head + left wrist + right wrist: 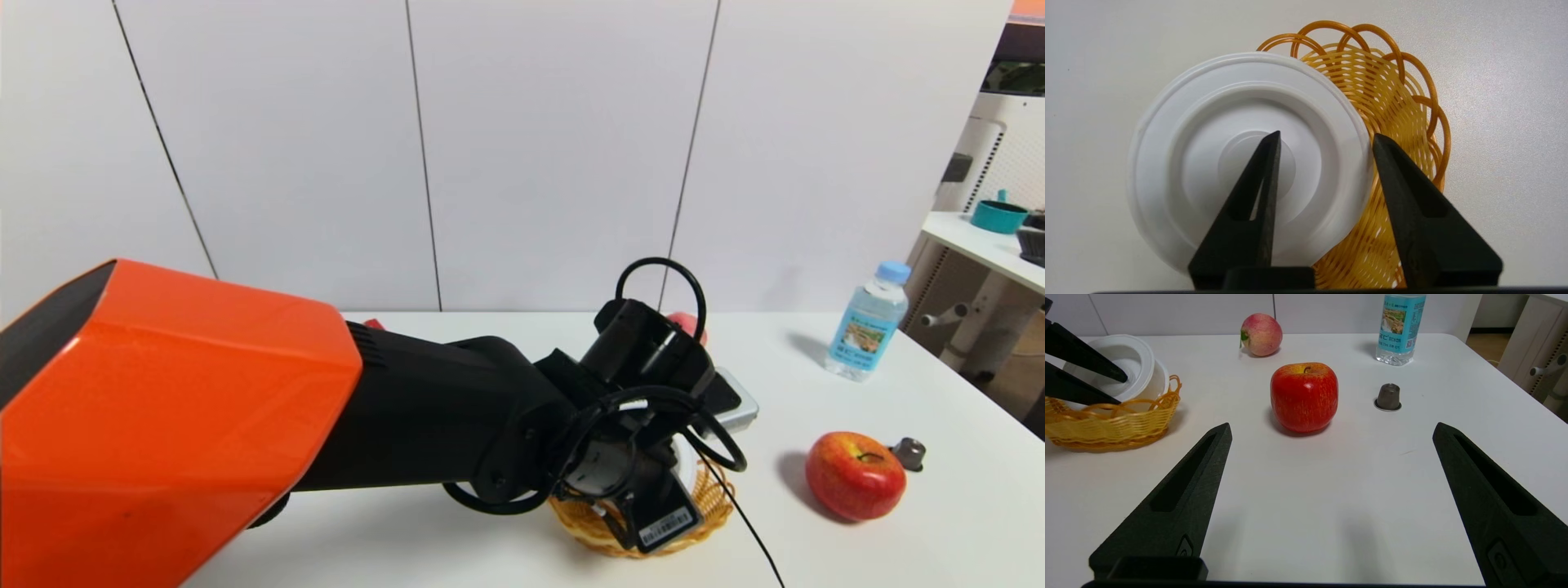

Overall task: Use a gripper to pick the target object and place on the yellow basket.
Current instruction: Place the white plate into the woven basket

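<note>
One white dish (1208, 134) lies tilted on the yellow basket (1396, 114), overhanging its rim on one side. The left gripper (1327, 139) hangs over it, its fingers parted and holding nothing, one tip above the raised centre, the other past the dish's edge. The right gripper (1331, 428) is spread wide over bare table (1306, 506), the red apple (1304, 396) beyond. The bottle (1399, 326) label's writing is unreadable.

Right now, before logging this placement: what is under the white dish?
Under the white dish lies the yellow basket, the left gripper open above it. The basket's floor beneath the dish is covered.
</note>
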You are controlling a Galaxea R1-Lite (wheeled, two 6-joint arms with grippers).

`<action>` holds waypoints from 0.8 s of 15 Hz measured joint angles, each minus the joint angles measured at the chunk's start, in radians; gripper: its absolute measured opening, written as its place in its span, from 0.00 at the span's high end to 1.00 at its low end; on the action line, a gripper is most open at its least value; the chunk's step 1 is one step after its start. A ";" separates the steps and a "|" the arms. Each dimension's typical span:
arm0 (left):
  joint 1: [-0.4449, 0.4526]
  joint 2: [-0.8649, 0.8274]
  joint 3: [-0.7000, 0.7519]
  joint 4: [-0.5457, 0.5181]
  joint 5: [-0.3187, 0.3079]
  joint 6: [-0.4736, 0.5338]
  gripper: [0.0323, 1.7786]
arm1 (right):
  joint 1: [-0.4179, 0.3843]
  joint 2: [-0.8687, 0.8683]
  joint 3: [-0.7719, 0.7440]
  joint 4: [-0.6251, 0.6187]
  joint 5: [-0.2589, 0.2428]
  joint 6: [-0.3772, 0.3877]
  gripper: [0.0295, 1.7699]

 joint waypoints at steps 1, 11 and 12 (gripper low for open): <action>0.000 -0.005 0.000 0.000 0.000 0.001 0.47 | 0.000 0.000 0.000 0.000 0.000 0.000 0.04; 0.034 -0.261 -0.013 0.000 0.140 0.000 0.16 | 0.000 0.000 0.000 0.000 0.000 0.000 0.04; 0.072 -0.311 -0.012 0.000 0.189 0.000 0.14 | 0.000 0.000 0.000 0.000 0.000 0.000 0.04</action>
